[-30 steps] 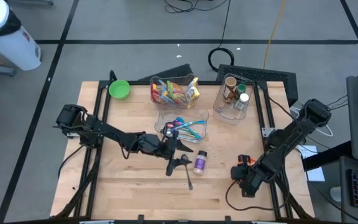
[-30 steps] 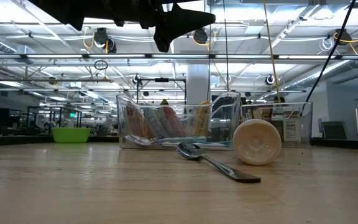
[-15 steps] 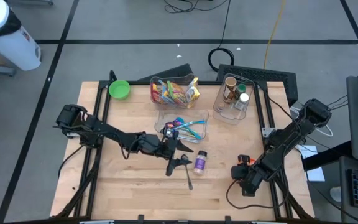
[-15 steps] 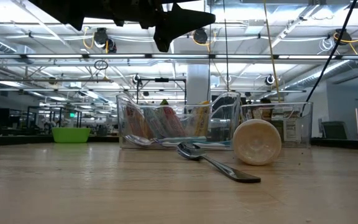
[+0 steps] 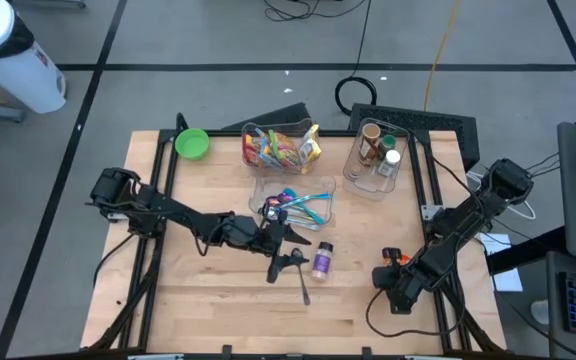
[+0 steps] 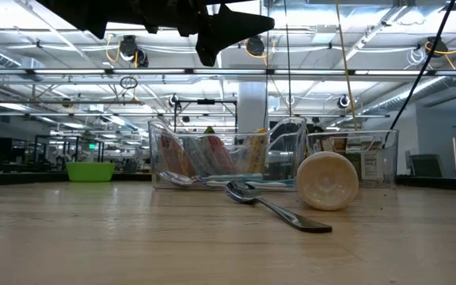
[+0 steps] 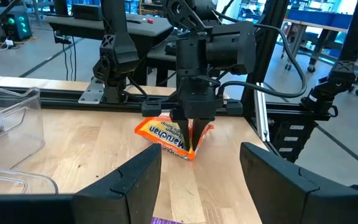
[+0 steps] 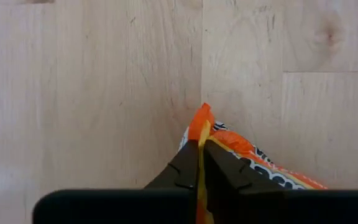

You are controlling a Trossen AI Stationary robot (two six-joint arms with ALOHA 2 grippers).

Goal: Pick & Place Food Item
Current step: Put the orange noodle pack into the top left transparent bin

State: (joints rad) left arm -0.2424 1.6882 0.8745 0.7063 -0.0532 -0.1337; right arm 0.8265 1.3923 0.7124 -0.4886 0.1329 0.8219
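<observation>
1. Two dark arms work over a wooden table; the right gripper is down at the table's right side, its fingers pinched together on the edge of an orange ramen packet.
2. Seen from the right wrist, that packet lies on the bare wood, with its orange seam caught between the two dark fingers.
3. From overhead, only a small orange corner of the packet shows beside the right arm.
4. The left gripper hovers above the middle of the table, its fingers spread apart and holding nothing.
5. A metal spoon lies on the wood just beside a small bottle with a purple label, which rests on its side.
6. Three clear bins stand farther back: one with snack packets, one with coloured utensils, and one with bottles.
7. A green bowl sits near the table's far left corner.
</observation>
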